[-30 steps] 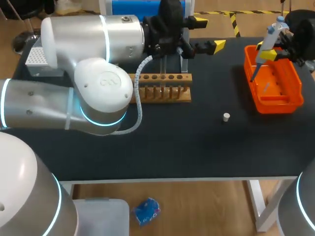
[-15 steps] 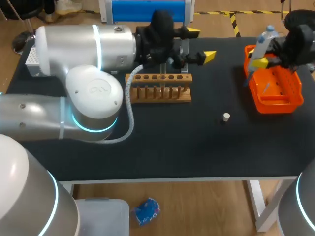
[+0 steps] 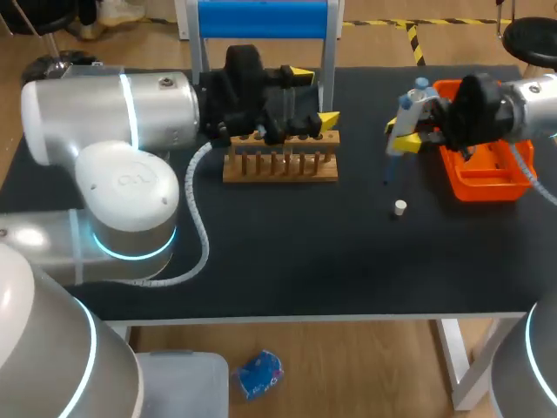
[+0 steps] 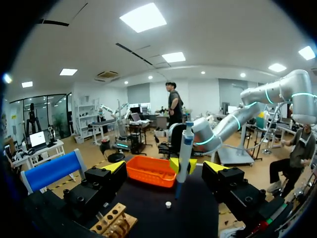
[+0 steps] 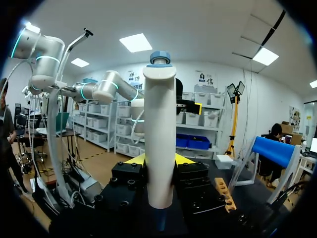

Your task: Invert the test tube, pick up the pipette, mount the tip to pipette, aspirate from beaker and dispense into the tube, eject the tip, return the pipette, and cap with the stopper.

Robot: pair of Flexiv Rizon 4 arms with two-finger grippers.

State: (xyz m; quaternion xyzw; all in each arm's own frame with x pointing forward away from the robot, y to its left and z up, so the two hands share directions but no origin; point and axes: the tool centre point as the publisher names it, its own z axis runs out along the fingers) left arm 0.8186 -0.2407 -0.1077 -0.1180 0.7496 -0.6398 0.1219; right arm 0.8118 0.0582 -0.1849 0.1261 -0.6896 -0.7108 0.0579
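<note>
My right gripper (image 3: 406, 131) is shut on a white pipette (image 3: 411, 113) with a blue cap. It holds the pipette above the black table, just left of the orange basket (image 3: 487, 181). In the right wrist view the pipette (image 5: 159, 144) stands upright between the yellow-tipped fingers of that gripper (image 5: 159, 161). My left gripper (image 3: 313, 96) hangs open and empty over the back of the wooden tube rack (image 3: 278, 161). From the left wrist view, the pipette (image 4: 184, 151) shows ahead of the open left gripper (image 4: 165, 168). A small white stopper (image 3: 399, 207) lies on the table below the pipette.
A stand with a blue bar (image 3: 261, 17) on metal legs rises behind the rack. The rack (image 4: 113, 223) sits under my left gripper, the orange basket (image 4: 151, 171) and the stopper (image 4: 168, 204) ahead of it. My left arm's bulk covers the table's left side.
My right arm has carried the pipette leftward, from over the orange basket out over the table. My left arm has drawn back to the left, its gripper now over the rack.
</note>
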